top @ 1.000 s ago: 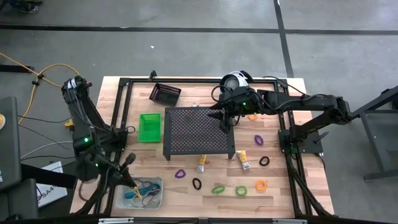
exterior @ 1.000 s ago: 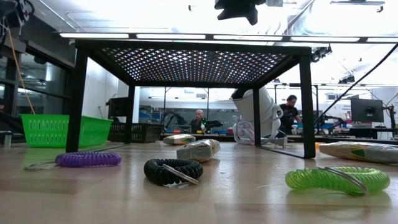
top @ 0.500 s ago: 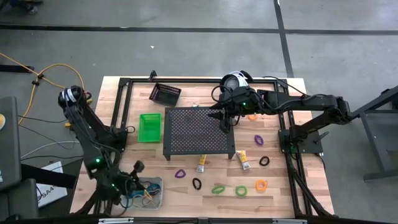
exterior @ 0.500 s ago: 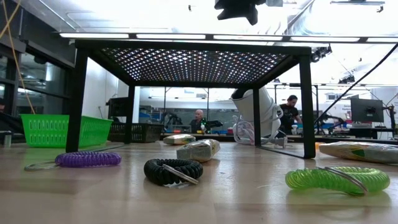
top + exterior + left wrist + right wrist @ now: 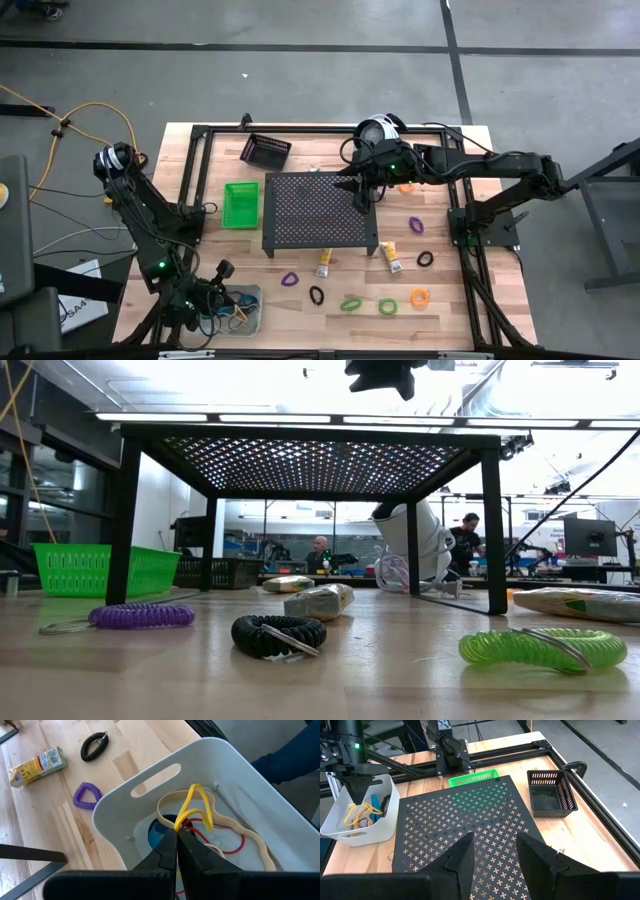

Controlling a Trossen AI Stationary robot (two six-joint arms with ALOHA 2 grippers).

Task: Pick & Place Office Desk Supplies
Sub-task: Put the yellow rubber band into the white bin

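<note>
My left gripper (image 5: 177,831) points down into the clear bin (image 5: 228,308) at the table's near left, shut on a yellow rubber band (image 5: 196,806). Tan, red and blue bands also lie in the bin. My right gripper (image 5: 492,851) is open and empty above the black perforated stand (image 5: 318,210). A purple loop (image 5: 290,279), a black loop (image 5: 317,296), two green loops (image 5: 350,303), an orange loop (image 5: 420,297) and yellow tubes (image 5: 325,263) lie on the near table. The green bin (image 5: 241,204) and the black bin (image 5: 265,150) stand left of the stand. My left gripper pinches the yellow rubber band between its two fingertips, where its strands come together (image 5: 181,819). The fingers come from above, pointing down into the clear bin. The band's loops spread beyond the fingertips over the tan band (image 5: 235,827); whether it is lifted clear I cannot tell.
A round white-and-silver device (image 5: 377,130) with a cable sits at the far edge behind the right arm. More loops (image 5: 416,225) lie right of the stand. A black frame (image 5: 200,180) runs along the table's left, right and far sides.
My left gripper has gone toward the table's near edge and down into the clear bin, where it now stands over the bands. My right arm has kept still.
</note>
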